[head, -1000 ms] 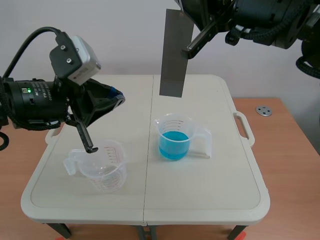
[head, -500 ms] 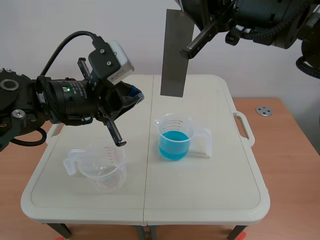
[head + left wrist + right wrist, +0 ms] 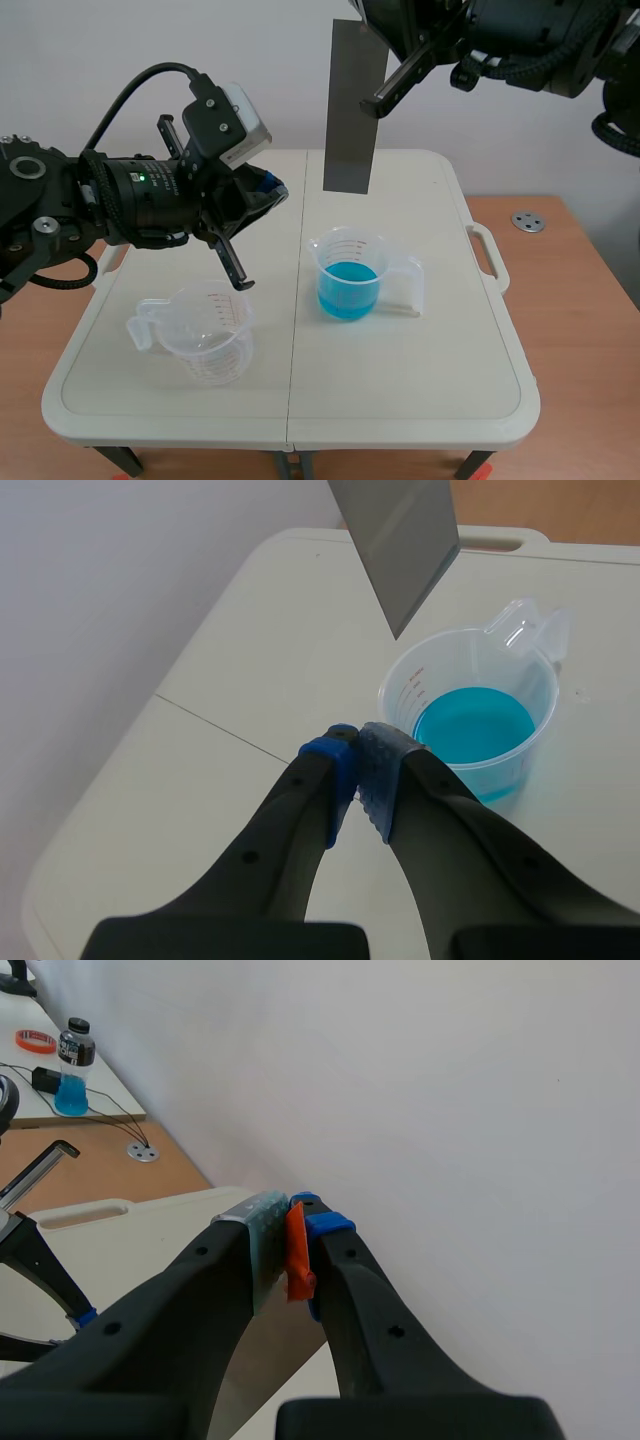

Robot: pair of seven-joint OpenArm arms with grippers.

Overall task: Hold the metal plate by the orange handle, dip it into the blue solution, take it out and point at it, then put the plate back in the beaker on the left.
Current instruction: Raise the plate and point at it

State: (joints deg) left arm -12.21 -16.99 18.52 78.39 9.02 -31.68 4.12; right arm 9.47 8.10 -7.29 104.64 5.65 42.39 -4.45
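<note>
The metal plate (image 3: 352,105) is a thin, dull grey rectangular strip. It hangs upright with its long side vertical, well above the tabletop (image 3: 420,380), and its lower edge is clear of both beakers. At its top, the orange handle (image 3: 296,1250) is pinched between the pads of the right pincer (image 3: 290,1222). The right beaker (image 3: 350,275), clear plastic with red markings, stands upright near the tabletop's middle with its handle turned right, roughly half full of blue solution (image 3: 347,288). The left beaker (image 3: 205,335), of the same kind, stands upright nearer the robot with its handle turned left.
</note>
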